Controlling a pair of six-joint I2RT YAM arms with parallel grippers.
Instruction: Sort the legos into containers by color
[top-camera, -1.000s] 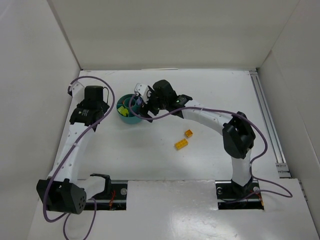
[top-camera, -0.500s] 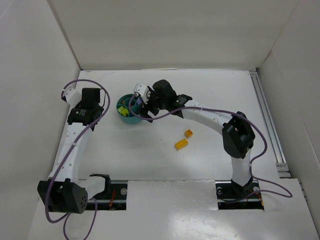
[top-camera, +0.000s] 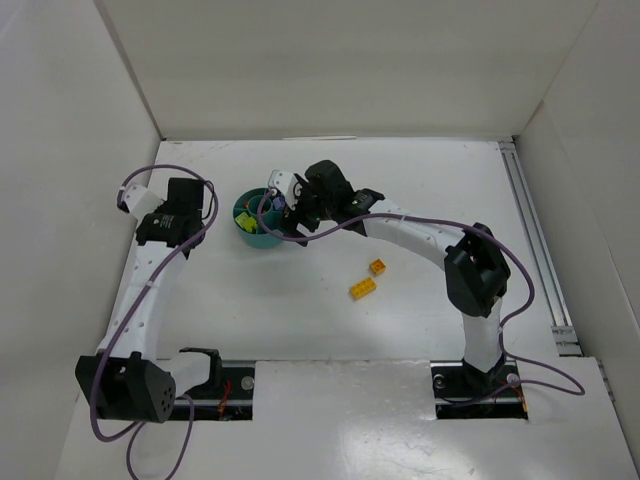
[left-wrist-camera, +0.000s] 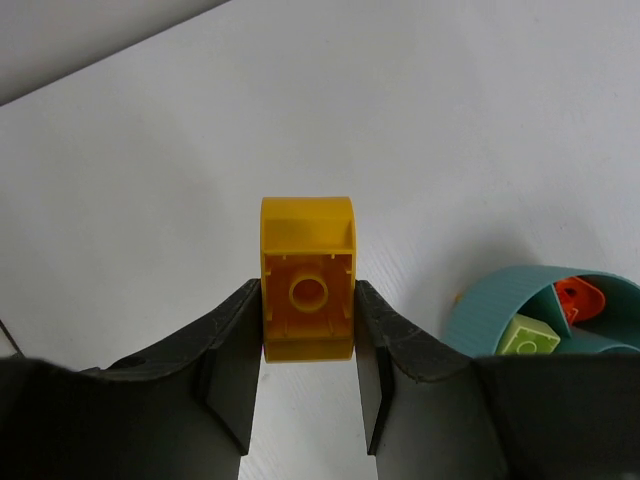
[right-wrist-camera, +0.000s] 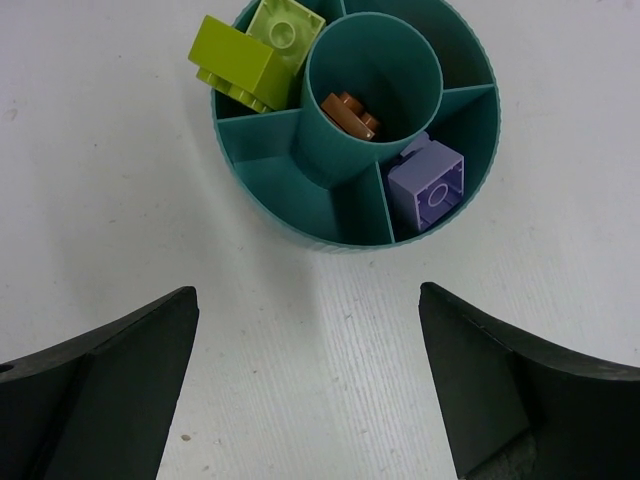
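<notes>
While viewed from the top external camera, the teal dish (top-camera: 250, 234) sat on the white desk (top-camera: 420, 190), left of centre. The right pincer (top-camera: 283, 205) hung over the dish's right rim. The left pincer (top-camera: 206, 202) stood just left of the dish, apart from it. A short yellow brick (top-camera: 378, 266) and a long yellow brick (top-camera: 363, 289) lay loose and near each other, well apart from the dish.

Left wrist: the left pincer (left-wrist-camera: 307, 305) was clamped on a rounded yellow brick (left-wrist-camera: 307, 270), hollow underside facing the camera, above bare desk. The dish wall (left-wrist-camera: 490, 305) showed at lower right, with a lime brick (left-wrist-camera: 528, 337) and an orange-red piece (left-wrist-camera: 580, 297) in adjoining compartments.

Right wrist: the right pincer (right-wrist-camera: 308, 300) stood wide open and empty, its fingers (right-wrist-camera: 110, 385) near the dish wall (right-wrist-camera: 330, 243), not touching. Lime bricks (right-wrist-camera: 240, 60) filled one outer compartment, a purple brick (right-wrist-camera: 430, 190) another, and a brown brick (right-wrist-camera: 350, 113) lay in the central cup.
</notes>
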